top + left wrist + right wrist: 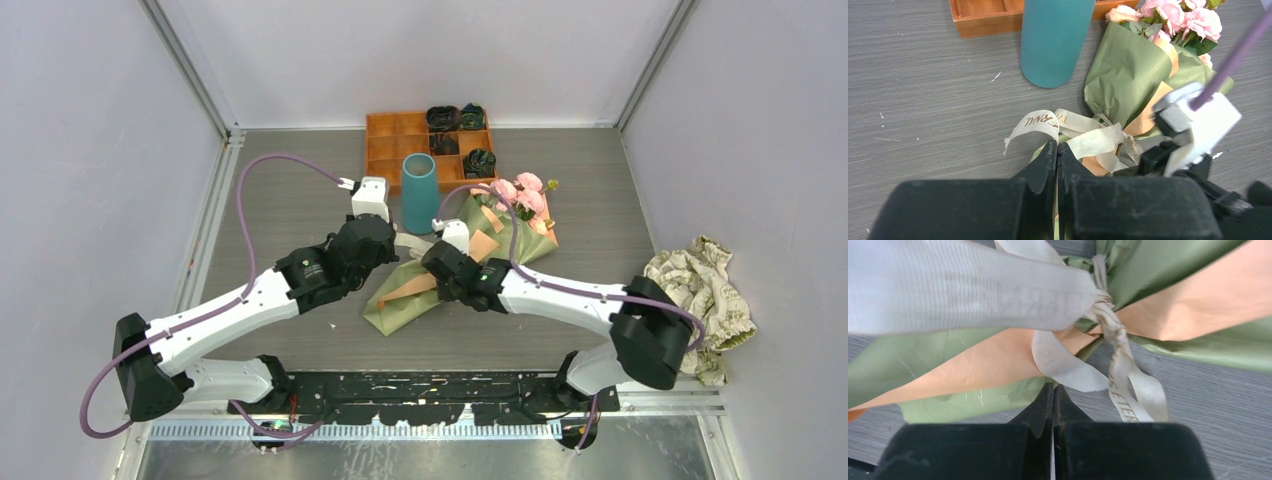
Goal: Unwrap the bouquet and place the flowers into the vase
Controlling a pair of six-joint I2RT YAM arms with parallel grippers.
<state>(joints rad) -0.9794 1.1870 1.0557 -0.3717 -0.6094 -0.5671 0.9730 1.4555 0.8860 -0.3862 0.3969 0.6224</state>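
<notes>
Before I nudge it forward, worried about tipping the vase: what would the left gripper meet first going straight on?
Likely the vase, as the cream ribbon of the bouquet is already pinched in the shut left gripper; the vase stands beyond it on the same line, though depth is unclear.

Bolted to a black perforated mounting plate [440, 385], the left arm [230, 310] and the right arm [560, 295] each have white link shells between bulky black joint housings. A purple cable [290, 156] loops from the plate's end along each arm to a white camera block [370, 198] at the wrist. On the left gripper [1058, 147] the fingers [1040, 172] are matte black, tapering to narrow tips.
</notes>
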